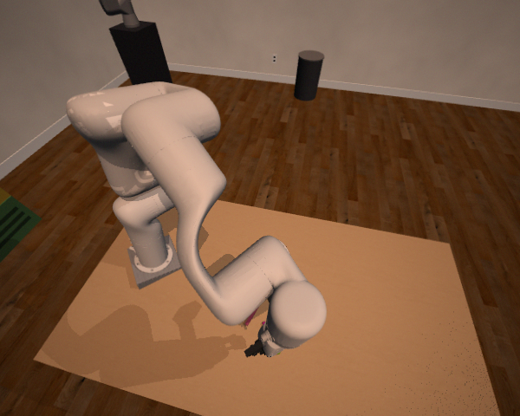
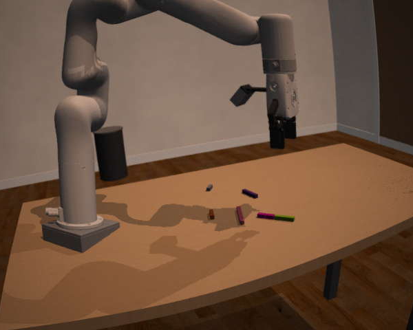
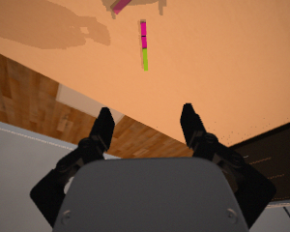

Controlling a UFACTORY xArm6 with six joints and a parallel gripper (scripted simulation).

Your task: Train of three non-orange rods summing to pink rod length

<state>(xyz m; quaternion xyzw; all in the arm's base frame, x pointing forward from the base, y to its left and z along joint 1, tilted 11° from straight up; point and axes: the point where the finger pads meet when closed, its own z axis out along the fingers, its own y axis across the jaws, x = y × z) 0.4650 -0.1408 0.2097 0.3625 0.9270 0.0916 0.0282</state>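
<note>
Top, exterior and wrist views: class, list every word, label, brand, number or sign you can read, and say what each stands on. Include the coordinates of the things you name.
There are none that can be read.
Green and yellow panel [image 1: 10, 224], top view: dark bars, no legible letters.
Arm's end effector [image 1: 253, 349] [image 2: 284, 141] [image 3: 146, 113], exterior view: side marking too small to read.

The table [image 1: 386, 286] [image 2: 157, 277] [image 3: 222, 63] was pale wood. On it lay two magenta rods [image 2: 266, 215] [image 3: 143, 35] and a lime rod [image 2: 284, 217] [image 3: 145, 59], end to end in a row. The pink rod [image 2: 239, 215] [image 3: 121, 6] lay near the row's magenta end, apart from it. Separately lay a purple rod [image 2: 250, 193], an orange rod [image 2: 211, 214] and a grey rod [image 2: 209, 187].
</note>
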